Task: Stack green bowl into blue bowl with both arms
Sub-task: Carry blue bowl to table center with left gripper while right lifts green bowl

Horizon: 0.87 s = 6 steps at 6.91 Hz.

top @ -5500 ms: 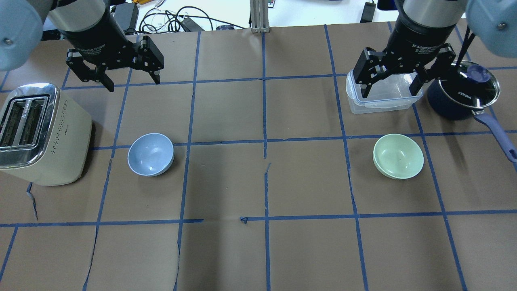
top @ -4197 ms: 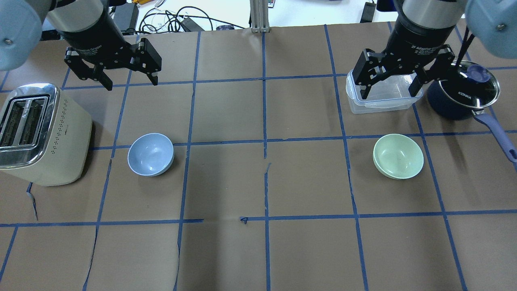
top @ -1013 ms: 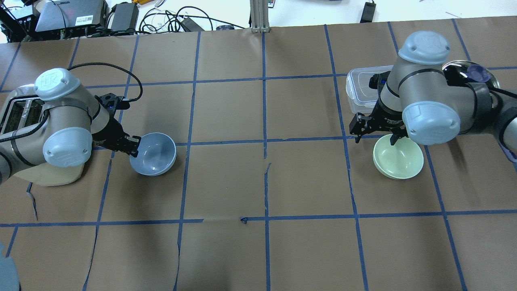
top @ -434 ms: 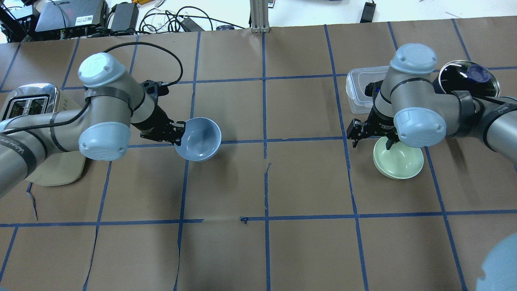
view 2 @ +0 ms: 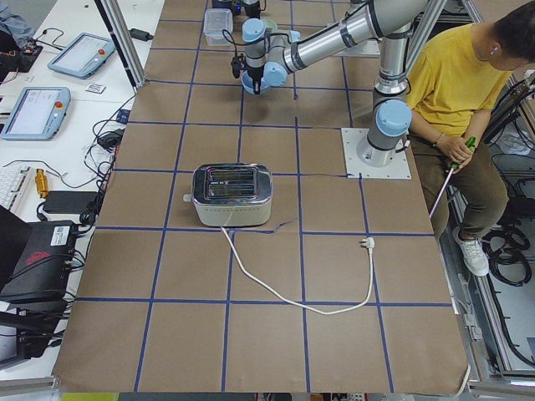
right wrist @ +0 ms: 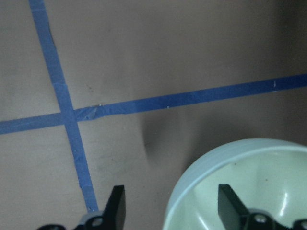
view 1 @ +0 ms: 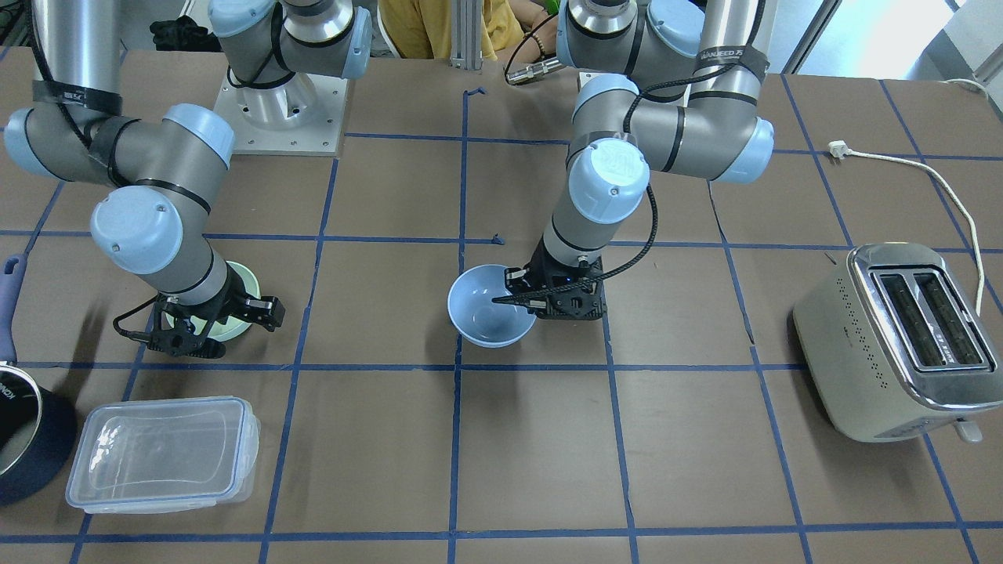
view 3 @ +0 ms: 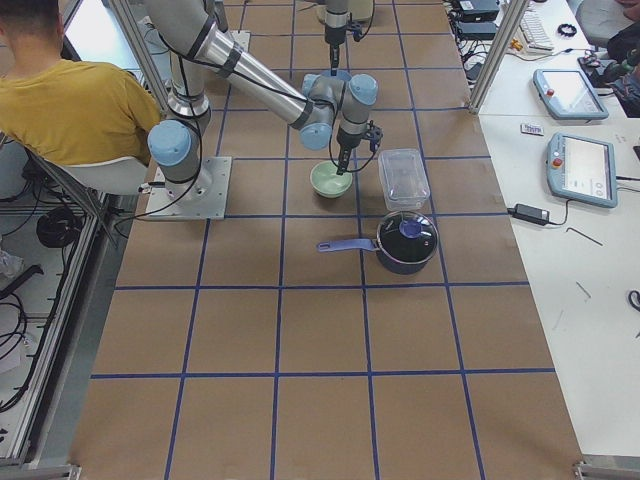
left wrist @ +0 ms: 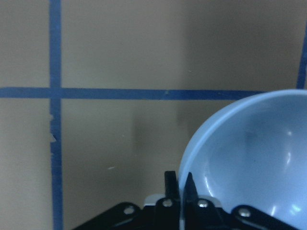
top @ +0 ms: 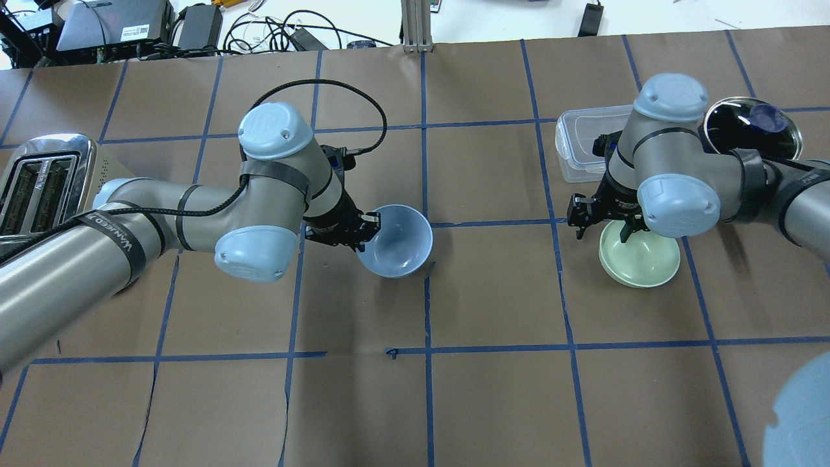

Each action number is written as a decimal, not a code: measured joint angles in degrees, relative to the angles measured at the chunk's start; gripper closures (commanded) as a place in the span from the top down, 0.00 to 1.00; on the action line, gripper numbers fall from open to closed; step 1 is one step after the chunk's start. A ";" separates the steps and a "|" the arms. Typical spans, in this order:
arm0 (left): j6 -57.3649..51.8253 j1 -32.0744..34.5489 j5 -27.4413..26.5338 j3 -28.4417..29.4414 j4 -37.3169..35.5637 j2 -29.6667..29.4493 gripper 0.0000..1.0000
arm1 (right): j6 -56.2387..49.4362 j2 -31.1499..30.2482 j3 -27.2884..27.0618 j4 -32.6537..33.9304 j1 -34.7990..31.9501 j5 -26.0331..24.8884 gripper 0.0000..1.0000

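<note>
The pale blue bowl (top: pixel 397 243) is near the table's middle and tilted. My left gripper (top: pixel 364 230) is shut on its near-left rim. The left wrist view shows the fingers (left wrist: pixel 169 184) pinching the rim of the blue bowl (left wrist: pixel 249 158). The mint-green bowl (top: pixel 643 263) sits on the table at the right. My right gripper (top: pixel 603 228) is open astride its rim, one finger inside and one outside. The right wrist view shows this on the green bowl (right wrist: pixel 249 172). In the front view the right arm hides most of the green bowl (view 1: pixel 244 276).
A cream toaster (top: pixel 39 188) stands at the far left, its cord (view 1: pixel 940 180) trailing behind it. A clear plastic container (top: pixel 577 146) and a dark navy pot with a glass lid (top: pixel 752 123) stand behind the green bowl.
Both arms came down from the back. My left gripper shut on the blue bowl's rim and carried it right towards the table's middle. My right gripper lowered over the green bowl's rim and is still open.
</note>
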<state>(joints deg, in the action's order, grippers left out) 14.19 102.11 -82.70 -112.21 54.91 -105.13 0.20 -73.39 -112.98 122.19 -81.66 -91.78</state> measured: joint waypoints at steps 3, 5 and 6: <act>2.32 3.11 0.39 -1.62 -2.26 -1.07 0.13 | 0.45 -0.09 0.39 -0.47 0.26 -0.94 0.00; 2.56 3.38 1.34 -1.74 -3.16 -1.75 0.96 | 0.90 -0.66 1.79 -1.35 0.27 -1.15 0.00; 2.46 3.12 2.15 -1.29 -3.26 -1.28 1.00 | 1.70 -1.01 3.55 -3.14 0.20 -1.15 0.00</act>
<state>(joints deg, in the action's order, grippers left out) 16.65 105.22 -80.55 -113.50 51.64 -106.41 1.90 -74.40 -109.43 119.05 -81.46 -92.93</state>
